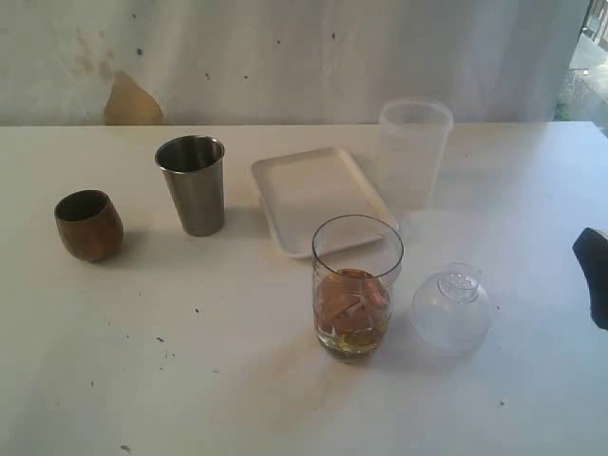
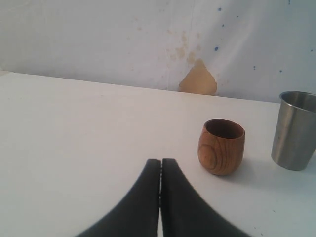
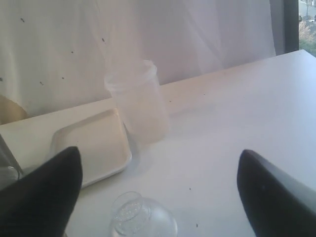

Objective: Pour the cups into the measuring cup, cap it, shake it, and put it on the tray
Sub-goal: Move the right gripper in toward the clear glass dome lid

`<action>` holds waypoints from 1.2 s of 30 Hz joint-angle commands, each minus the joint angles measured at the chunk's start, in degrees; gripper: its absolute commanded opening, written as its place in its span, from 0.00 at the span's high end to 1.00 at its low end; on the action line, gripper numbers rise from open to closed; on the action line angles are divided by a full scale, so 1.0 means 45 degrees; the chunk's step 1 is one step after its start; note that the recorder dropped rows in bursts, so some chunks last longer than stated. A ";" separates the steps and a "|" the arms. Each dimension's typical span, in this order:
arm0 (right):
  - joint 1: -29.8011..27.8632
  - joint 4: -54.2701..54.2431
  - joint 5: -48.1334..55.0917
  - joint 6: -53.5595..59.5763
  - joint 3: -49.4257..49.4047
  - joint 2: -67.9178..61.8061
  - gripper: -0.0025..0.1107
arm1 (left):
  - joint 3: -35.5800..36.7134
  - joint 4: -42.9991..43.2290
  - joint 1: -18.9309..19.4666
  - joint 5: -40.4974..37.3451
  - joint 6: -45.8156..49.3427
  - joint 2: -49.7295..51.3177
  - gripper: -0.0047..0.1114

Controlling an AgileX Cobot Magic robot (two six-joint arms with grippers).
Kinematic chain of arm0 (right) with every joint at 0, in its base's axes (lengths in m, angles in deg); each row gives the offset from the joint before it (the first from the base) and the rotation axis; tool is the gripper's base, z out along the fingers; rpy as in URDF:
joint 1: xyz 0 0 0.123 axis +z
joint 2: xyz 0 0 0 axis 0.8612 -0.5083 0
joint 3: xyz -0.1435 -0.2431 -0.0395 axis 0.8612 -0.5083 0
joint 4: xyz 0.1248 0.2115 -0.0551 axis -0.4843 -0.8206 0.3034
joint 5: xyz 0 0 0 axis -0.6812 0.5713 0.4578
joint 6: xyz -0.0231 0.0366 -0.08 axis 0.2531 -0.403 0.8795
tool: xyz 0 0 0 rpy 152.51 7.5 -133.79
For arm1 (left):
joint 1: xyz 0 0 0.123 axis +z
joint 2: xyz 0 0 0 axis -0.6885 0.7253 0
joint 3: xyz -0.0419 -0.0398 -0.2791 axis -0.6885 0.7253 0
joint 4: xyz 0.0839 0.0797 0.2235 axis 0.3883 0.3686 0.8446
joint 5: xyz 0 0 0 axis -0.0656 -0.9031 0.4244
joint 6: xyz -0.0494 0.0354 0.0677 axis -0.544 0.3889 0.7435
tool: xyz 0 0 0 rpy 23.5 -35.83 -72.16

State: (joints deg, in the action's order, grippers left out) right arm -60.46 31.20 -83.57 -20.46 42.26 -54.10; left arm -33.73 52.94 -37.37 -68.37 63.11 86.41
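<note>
Over the white table [image 1: 237, 380], left claw [image 2: 160, 162] pressed together, right claw [image 3: 159, 160] spread wide, both empty.

Reads as an improvised robot test bench, not a lived-in room. A plain white table [image 1: 114, 380] fills the exterior view, its top scuffed and flecked with dark specks. At 12 o'clock behind it hangs a white cloth backdrop [image 1: 285, 57] in soft folds, spotted, with a tan stain [image 1: 131, 103] at 11 o'clock. At 2 o'clock there is a sliver of window [image 1: 591, 47] with daylight outside. A wooden cup [image 1: 88, 224], steel tumbler [image 1: 192, 183] and measuring cup [image 1: 356, 285] stand spaced apart on the bare top.
</note>
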 commanded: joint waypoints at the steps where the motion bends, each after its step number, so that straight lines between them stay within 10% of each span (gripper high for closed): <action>1: -0.0032 0.0506 -0.0196 -0.0172 0.0019 -0.0037 0.28 | 0.0060 -0.0115 0.0010 0.0179 0.0023 -0.0069 0.95; 36: -0.0032 0.0506 -0.0099 -0.0669 0.0019 -0.0037 0.28 | 0.0060 -0.0115 0.0010 0.0179 0.0023 -0.0069 0.95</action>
State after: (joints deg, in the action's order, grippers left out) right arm -60.46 32.86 -83.15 -23.19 42.26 -54.10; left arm -33.73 52.94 -37.37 -68.37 63.11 86.41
